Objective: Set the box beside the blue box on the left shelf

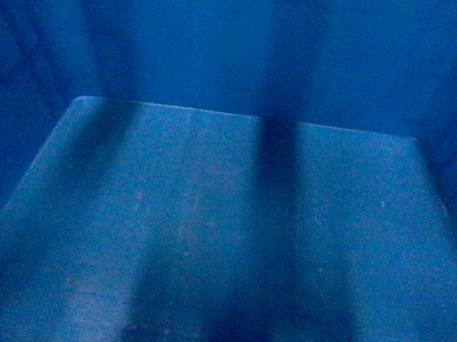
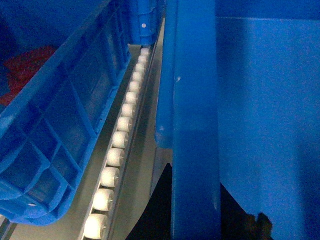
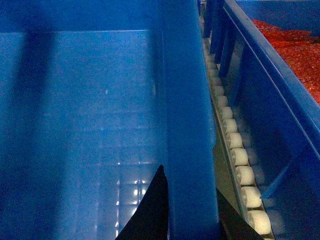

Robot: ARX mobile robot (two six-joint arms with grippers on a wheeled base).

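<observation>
No brand, label or writing readable in any view.

Head view: filled entirely by the inside of the large blue plastic box [image 1: 229, 238] — glossy floor, far wall upright behind it, side walls rising left and right. Two dark shadow bands run down the floor. No arm visible here.

Left wrist view: the box's thick left rim [image 2: 192, 125] runs up the frame, box interior to its right. Dark parts of the left gripper [image 2: 195, 210] show on both sides of the rim at the bottom edge, one inside the wall, one outside; the jaws straddle the rim and appear clamped on it. To the left, a rail of white rollers [image 2: 120, 140] on the shelf, about eleven counted. Beyond the rail, a second blue ribbed crate [image 2: 55, 130] with red contents [image 2: 22, 70], blurred.

Right wrist view: mirror arrangement. The box's right rim [image 3: 187, 125] is flanked by dark parts of the right gripper [image 3: 192, 215] at the bottom; jaws seem closed on the wall. A second roller rail [image 3: 235, 145], roughly ten rollers visible. Past it, a third blue crate [image 3: 270, 100] holding red granular contents [image 3: 295, 50].

The box sits between the two roller rails, a crate on each side, not touching either.
</observation>
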